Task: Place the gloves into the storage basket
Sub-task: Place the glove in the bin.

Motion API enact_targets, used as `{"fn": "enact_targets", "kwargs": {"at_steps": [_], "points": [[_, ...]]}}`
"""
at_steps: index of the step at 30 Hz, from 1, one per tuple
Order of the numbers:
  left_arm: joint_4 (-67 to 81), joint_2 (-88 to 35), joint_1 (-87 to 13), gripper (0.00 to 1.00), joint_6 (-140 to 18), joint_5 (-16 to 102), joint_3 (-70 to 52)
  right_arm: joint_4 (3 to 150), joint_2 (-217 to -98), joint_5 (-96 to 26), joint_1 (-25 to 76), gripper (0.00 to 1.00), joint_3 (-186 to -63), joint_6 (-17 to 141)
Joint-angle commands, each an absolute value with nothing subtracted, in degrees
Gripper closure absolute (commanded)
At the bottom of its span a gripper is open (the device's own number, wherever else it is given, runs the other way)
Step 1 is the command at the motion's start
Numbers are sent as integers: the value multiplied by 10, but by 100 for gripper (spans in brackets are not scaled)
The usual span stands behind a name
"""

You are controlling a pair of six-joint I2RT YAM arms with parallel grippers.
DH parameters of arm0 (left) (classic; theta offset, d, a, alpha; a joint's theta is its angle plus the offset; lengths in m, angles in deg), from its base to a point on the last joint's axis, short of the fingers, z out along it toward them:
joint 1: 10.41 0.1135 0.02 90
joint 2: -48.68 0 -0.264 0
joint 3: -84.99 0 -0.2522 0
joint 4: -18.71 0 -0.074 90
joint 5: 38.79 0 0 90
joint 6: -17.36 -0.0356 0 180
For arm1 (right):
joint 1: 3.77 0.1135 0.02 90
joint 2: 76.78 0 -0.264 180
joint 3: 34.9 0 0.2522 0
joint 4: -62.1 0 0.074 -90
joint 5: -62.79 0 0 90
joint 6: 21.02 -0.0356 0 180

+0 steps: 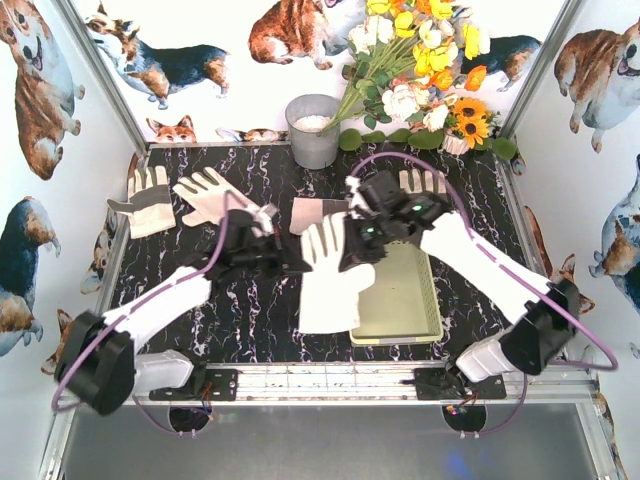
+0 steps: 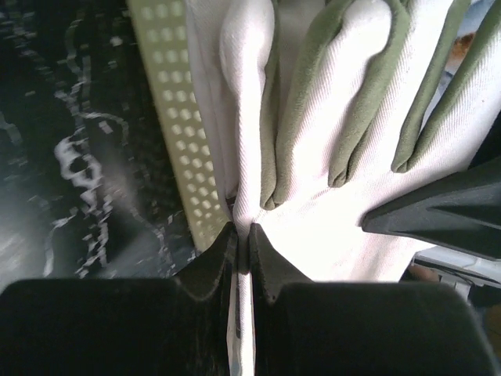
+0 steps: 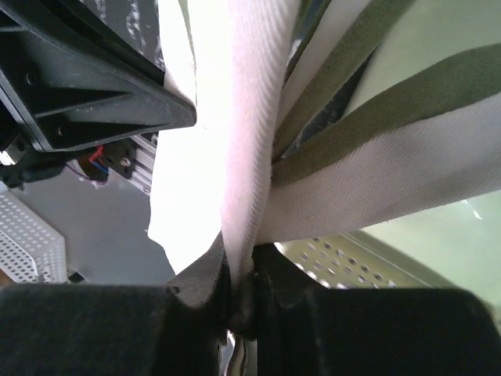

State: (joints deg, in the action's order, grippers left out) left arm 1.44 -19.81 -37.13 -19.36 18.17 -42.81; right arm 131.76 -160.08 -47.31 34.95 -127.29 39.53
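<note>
So the left hand (image 1: pixel 298 252) and right hand (image 1: pixel 352 243) each clamp an opposite edge of one cream-white fabric work glove (image 1: pixel 330 290). That holds it spread flat right at the left rim of the shallow pale yellow-green plastic storage basket (image 1: pixel 405 295), probably so it drops in unfolded.

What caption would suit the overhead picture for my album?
Left fingers and right fingers pinch one white glove at the storage basket's edge.
</note>
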Motion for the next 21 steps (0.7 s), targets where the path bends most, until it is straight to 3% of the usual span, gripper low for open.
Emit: {"fn": "enact_targets", "kwargs": {"at_steps": [1, 10, 21], "points": [[51, -266, -442, 100, -156, 279, -387, 1436, -1537, -469, 299, 100, -1306, 472], [43, -375, -557, 100, -129, 385, -270, 1468, -1523, -410, 219, 100, -1277, 532], [10, -470, -600, 100, -107, 453, -192, 1444, -1579, -385, 186, 100, -1260, 570]]}}
